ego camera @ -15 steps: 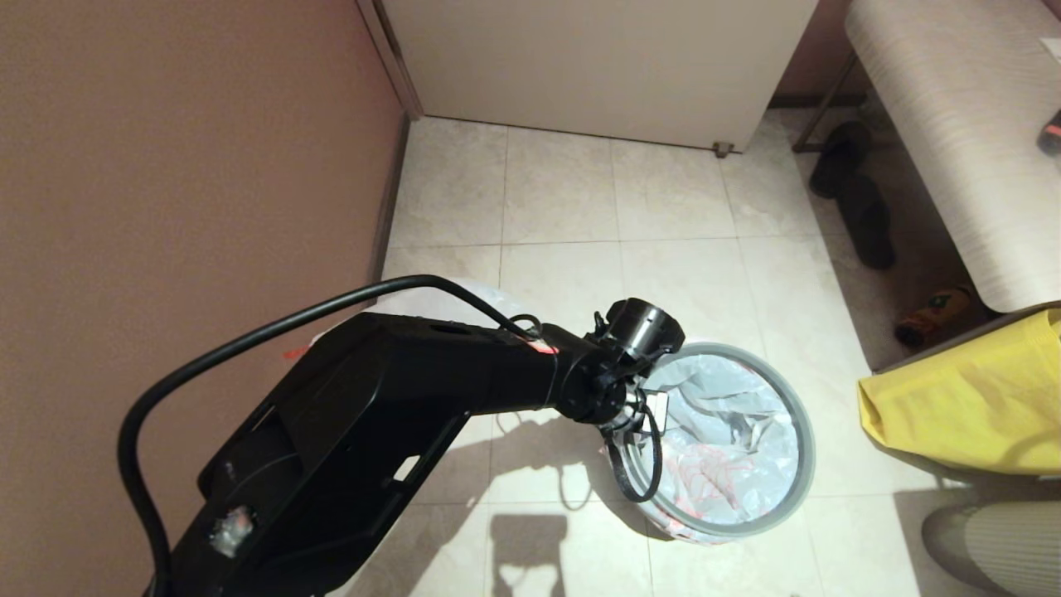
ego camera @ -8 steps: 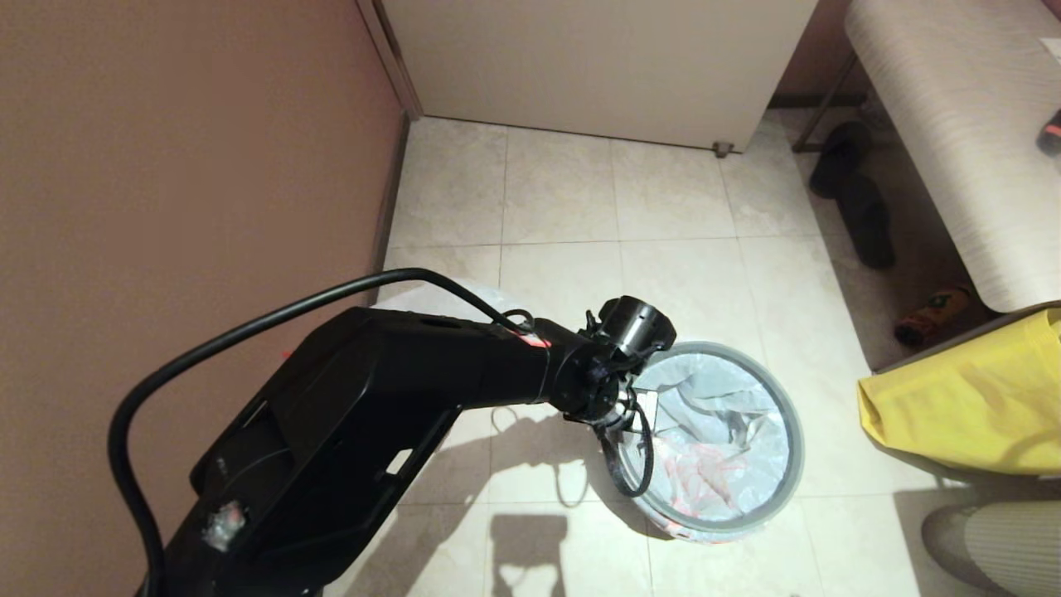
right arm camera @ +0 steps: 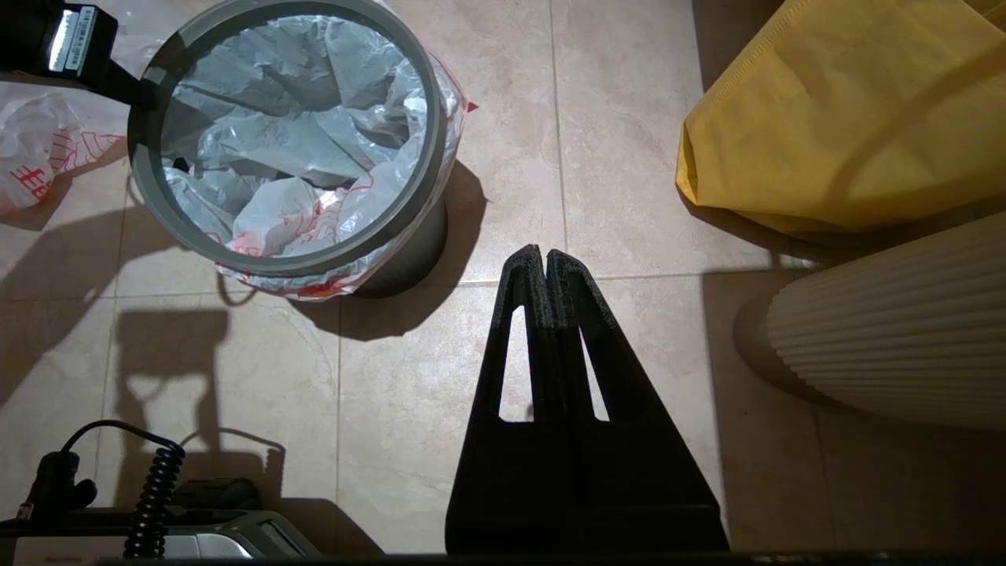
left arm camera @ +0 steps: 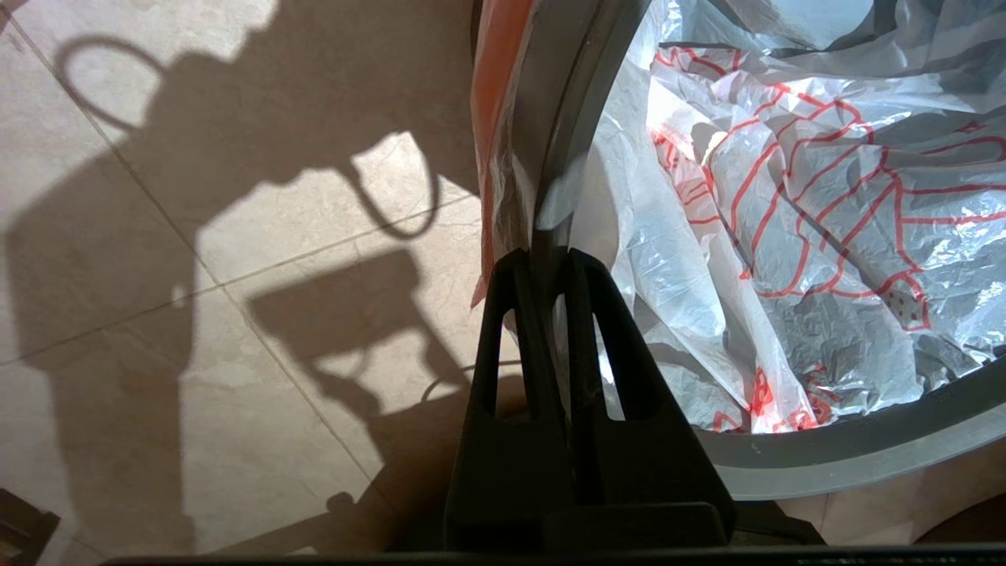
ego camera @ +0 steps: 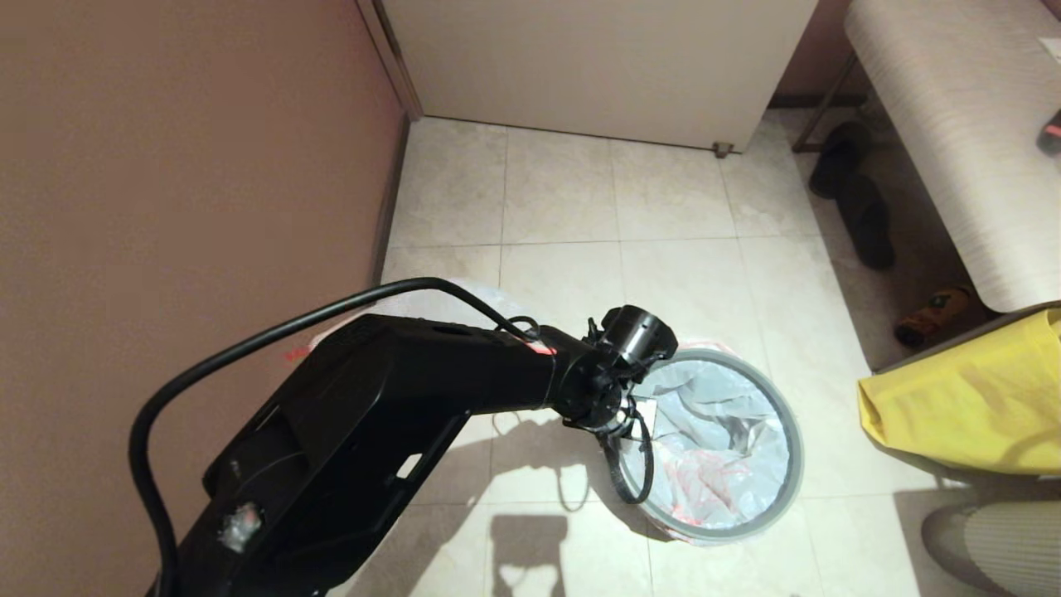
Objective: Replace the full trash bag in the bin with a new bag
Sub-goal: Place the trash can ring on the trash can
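Pinching the grey rim ring (left arm camera: 550,157) edge-on, the left gripper (left arm camera: 546,259) has its 2 fingers closed on the hoop at the left side of the bin (ego camera: 713,444), low and right of centre in the head frame. The ring's arc runs straight away from the fingertips, with the new bag (left arm camera: 786,220) lining the bin's inside and its red-orange hem folded outside. The full trash bag (ego camera: 477,294) lies behind the left arm, mid-frame. The right gripper (right arm camera: 546,259), fully closed and empty, hangs well apart, so the left arm is nearer.
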Robot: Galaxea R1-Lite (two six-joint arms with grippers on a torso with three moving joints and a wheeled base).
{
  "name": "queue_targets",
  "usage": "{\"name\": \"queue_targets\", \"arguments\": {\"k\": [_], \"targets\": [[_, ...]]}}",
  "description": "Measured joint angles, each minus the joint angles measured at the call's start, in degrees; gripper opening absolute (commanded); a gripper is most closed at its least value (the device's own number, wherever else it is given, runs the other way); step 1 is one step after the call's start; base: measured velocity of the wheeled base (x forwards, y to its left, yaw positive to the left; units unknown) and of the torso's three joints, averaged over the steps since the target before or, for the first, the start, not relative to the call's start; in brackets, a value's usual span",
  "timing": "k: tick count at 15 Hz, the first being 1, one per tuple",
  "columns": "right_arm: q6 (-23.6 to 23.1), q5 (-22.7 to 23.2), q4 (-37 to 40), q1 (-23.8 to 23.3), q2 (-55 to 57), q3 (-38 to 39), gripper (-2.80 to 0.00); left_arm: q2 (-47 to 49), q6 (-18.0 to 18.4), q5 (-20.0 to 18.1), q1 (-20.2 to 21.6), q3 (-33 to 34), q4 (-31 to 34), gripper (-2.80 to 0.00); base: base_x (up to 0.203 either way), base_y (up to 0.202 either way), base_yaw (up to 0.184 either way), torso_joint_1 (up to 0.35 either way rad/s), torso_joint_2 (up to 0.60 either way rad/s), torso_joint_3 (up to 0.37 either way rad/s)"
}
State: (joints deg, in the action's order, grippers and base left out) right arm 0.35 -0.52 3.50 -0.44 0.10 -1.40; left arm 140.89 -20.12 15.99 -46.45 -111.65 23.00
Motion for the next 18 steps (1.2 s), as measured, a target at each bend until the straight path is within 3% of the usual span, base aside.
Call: {"name": "queue_targets", "arguments": {"k": [13, 14, 18], "targets": [[0.0, 0.0, 0.0, 0.0, 0.0, 0.0, -2.80, 2.5, 3.1, 0.4, 1.0, -0.2, -3.8, -2.80, 0.000, 0.000, 0.000, 0.000, 0.00, 0.000], [0.0, 0.0, 0.0, 0.0, 0.0, 0.0, -2.80, 2.5, 3.2, 0.8, 1.0, -0.2, -3.9, 0.00, 0.000, 0.000, 0.000, 0.000, 0.00, 0.000], [0.0, 0.0, 0.0, -0.1, 0.0, 0.0, -2.80, 1.9, 3.0, 1.2, 0.5, -0.1, -3.5, 0.00, 0.000, 0.000, 0.000, 0.000, 0.00, 0.000]]}}
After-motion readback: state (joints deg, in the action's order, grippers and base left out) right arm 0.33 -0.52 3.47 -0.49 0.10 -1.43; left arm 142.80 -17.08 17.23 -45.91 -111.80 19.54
